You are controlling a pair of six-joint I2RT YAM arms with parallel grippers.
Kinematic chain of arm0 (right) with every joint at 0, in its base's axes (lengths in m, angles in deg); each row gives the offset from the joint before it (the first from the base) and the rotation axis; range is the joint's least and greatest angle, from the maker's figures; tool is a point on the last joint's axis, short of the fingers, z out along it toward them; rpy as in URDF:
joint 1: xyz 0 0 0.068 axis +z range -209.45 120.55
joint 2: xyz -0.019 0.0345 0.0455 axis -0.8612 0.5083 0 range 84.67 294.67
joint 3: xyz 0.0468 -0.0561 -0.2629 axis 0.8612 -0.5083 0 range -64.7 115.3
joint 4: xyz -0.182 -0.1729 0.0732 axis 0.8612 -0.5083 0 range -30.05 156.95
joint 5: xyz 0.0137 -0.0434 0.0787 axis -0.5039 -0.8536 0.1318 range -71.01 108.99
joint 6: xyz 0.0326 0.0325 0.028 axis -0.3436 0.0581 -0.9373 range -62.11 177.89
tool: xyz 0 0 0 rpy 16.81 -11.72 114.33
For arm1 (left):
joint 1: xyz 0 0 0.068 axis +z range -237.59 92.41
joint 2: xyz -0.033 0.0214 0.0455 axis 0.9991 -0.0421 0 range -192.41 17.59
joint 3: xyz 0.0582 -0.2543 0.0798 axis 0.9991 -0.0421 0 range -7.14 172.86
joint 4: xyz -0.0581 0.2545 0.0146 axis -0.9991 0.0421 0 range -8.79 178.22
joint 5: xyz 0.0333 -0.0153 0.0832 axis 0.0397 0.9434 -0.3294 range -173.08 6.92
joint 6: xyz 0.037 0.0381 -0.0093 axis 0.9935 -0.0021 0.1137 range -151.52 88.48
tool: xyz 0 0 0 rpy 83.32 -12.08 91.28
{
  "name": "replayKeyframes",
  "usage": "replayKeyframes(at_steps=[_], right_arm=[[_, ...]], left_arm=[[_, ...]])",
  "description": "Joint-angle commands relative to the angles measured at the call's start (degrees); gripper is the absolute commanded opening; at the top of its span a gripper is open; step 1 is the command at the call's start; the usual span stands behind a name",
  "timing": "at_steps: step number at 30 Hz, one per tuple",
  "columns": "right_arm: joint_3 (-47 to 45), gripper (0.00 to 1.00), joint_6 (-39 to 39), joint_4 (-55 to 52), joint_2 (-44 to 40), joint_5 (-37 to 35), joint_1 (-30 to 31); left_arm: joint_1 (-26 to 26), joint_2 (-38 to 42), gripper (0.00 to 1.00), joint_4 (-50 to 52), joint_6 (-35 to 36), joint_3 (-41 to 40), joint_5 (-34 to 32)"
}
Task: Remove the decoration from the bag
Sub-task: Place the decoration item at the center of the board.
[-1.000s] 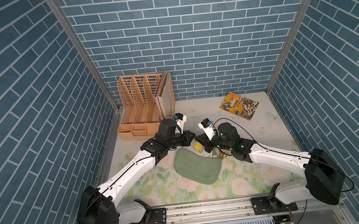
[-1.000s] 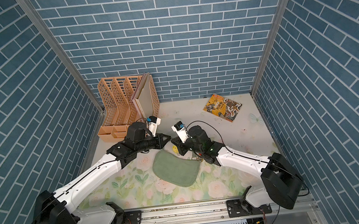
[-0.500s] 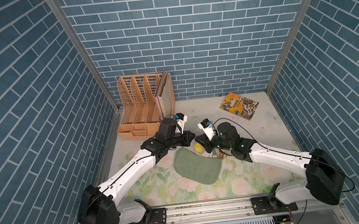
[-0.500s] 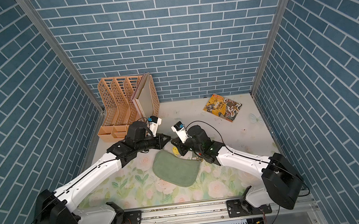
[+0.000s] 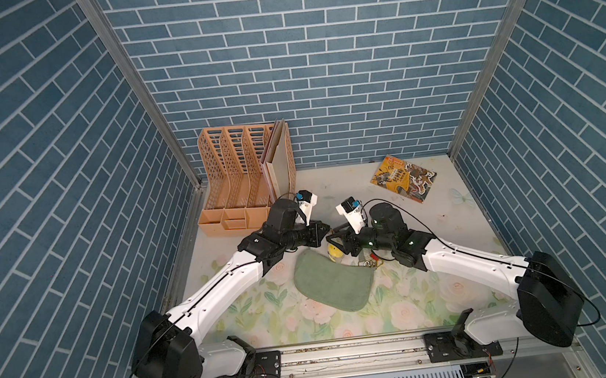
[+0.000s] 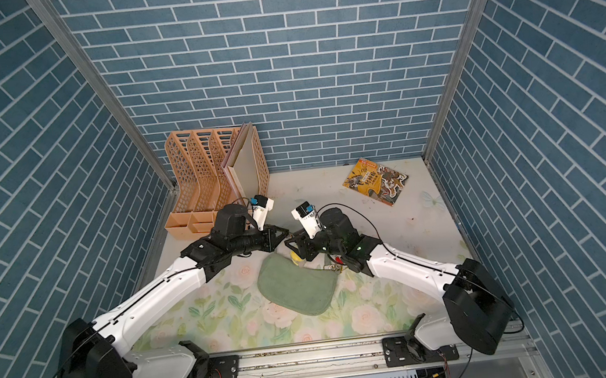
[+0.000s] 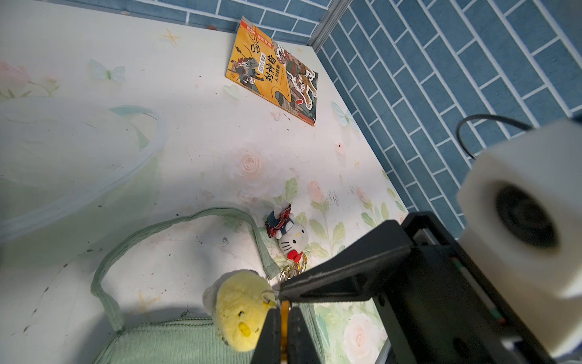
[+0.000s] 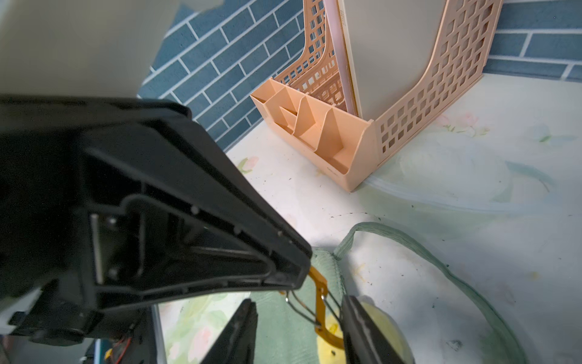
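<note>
The sage-green bag (image 5: 332, 284) (image 6: 294, 286) lies flat on the floral mat, its thin strap (image 7: 176, 220) looped toward the back. The decoration, a white plush cat (image 7: 288, 234) with a red bow, lies on the mat beside the strap, and its gold rings (image 7: 291, 271) sit at the strap's end. My left gripper (image 7: 284, 307) (image 5: 327, 229) is shut on an orange clasp (image 8: 321, 302) that carries a yellow plush chick (image 7: 239, 310). My right gripper (image 8: 299, 302) (image 5: 333, 238) is open, with its jaws on either side of that clasp and its wire ring.
An orange file rack (image 5: 247, 180) with folders stands at the back left. A colourful book (image 5: 404, 178) lies at the back right. Blue brick walls close three sides. Both arms meet over the bag's upper edge.
My right gripper's jaws have opened. Both arms have stayed almost where they were, and the left gripper has kept its hold.
</note>
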Motion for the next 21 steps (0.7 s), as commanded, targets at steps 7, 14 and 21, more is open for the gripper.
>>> replayKeyframes(at_steps=[7,14,21], right_arm=[[-1.3,0.60,-10.3,8.9,-2.5,7.9,-5.4],[-1.3,0.62,-22.9,17.6,-0.3,12.3,-5.7],[-1.5,0.63,-25.8,16.9,-2.0,4.4,-7.3]], left_arm=[[0.3,0.5,0.01,0.3,2.0,-1.3,1.0],[0.3,-1.6,0.00,-1.3,1.5,-0.5,1.9],[1.0,-1.9,0.01,3.9,5.5,2.0,-0.8]])
